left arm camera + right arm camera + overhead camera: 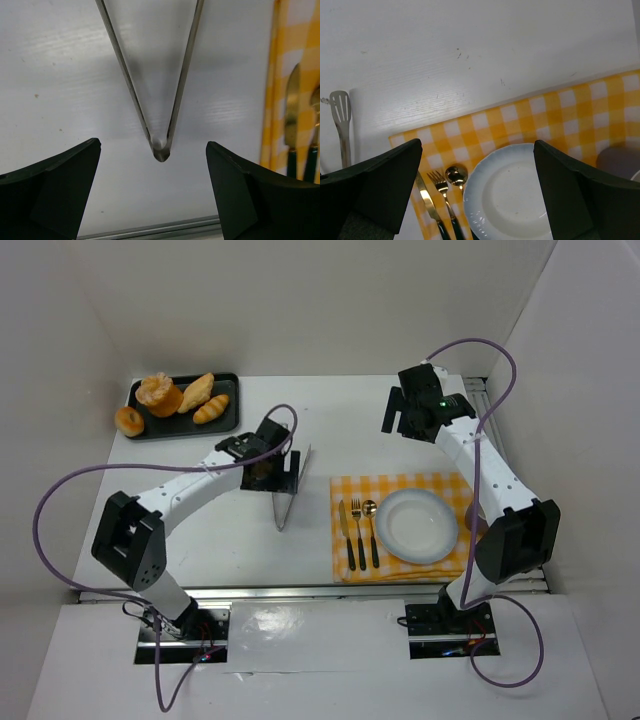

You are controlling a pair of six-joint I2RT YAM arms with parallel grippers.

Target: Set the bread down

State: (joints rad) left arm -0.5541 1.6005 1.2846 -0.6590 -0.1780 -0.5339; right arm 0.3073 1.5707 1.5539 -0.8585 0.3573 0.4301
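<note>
Several bread pieces (180,398) lie on a black tray (228,385) at the back left. Metal tongs (291,490) lie on the table in the middle. My left gripper (268,472) hangs over them, open and empty. In the left wrist view the tongs (176,90) point their joined end toward me between my open fingers (50,195), below the left gripper (152,192). A white plate (417,525) sits on a yellow checked cloth (440,485). My right gripper (402,412) is open and empty at the back right; in its wrist view the right gripper (477,195) looks down on the plate (515,200).
A gold knife (345,535), fork (358,532) and spoon (371,530) lie left of the plate on the cloth (560,115). A grey round object (615,160) sits at the cloth's right edge. White walls close in the table. A metal rail (370,592) runs along the near edge.
</note>
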